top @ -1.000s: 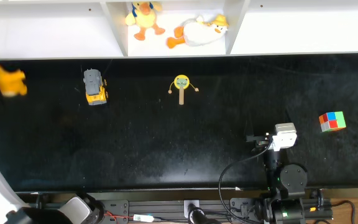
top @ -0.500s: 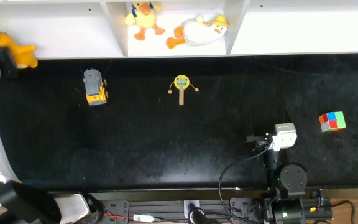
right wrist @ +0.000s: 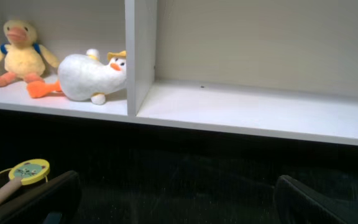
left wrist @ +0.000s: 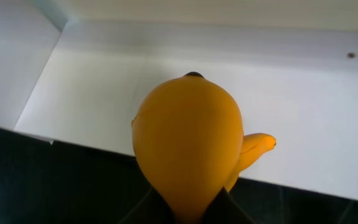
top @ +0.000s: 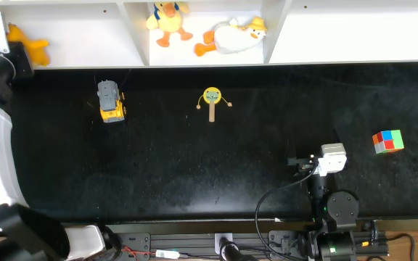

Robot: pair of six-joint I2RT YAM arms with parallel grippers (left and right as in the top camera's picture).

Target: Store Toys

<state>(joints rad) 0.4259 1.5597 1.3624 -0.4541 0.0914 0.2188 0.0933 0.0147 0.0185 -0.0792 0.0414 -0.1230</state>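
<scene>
Within the last second, the left hand point(left wrist: 188, 214) carried the orange plush toy point(left wrist: 188, 137) from above the desk point(top: 194, 167) to the shelf's left compartment point(top: 85, 40), apparently still gripping it. Release remained. The right hand point(right wrist: 179, 199) stood wide.

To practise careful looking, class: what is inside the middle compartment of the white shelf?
Two plush toys: a yellow duck sitting upright and a white duck lying on its side. The compartment floor directly under them is covered.
</scene>
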